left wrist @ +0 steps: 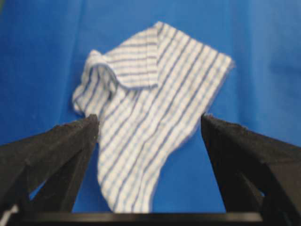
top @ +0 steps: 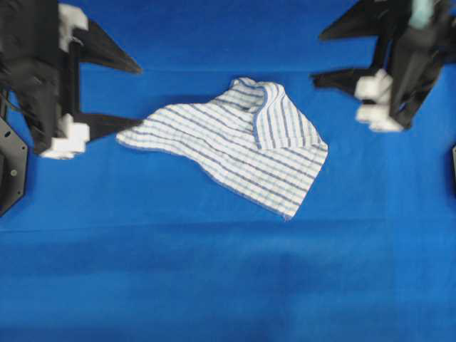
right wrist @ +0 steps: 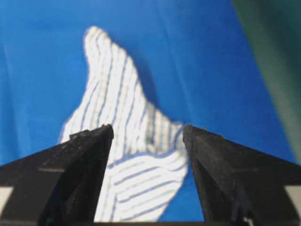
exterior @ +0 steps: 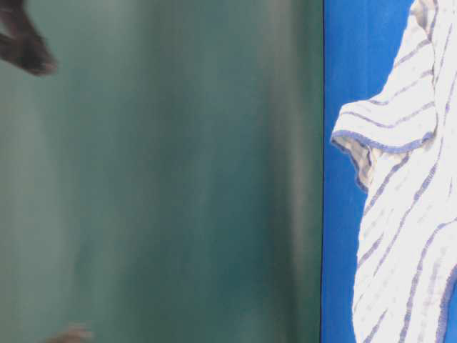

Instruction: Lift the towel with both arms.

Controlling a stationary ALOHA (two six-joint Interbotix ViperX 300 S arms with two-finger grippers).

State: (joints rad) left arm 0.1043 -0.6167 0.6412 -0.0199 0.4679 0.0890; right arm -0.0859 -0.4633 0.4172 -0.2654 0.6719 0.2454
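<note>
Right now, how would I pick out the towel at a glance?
Look at the blue cloth covering the table; near its middle, between the two open grippers, lies the towel. It is a rumpled white fabric with thin blue-grey stripes and one corner folded over, the only striped thing on the plain blue.

A plain blue cloth [top: 214, 285] covers the table before a blurred green wall [exterior: 164, 171].

towel [exterior: 407, 214]: cut by right edge, table-level view
left arm [top: 43, 78]: cropped at frame edge, blurred
</note>
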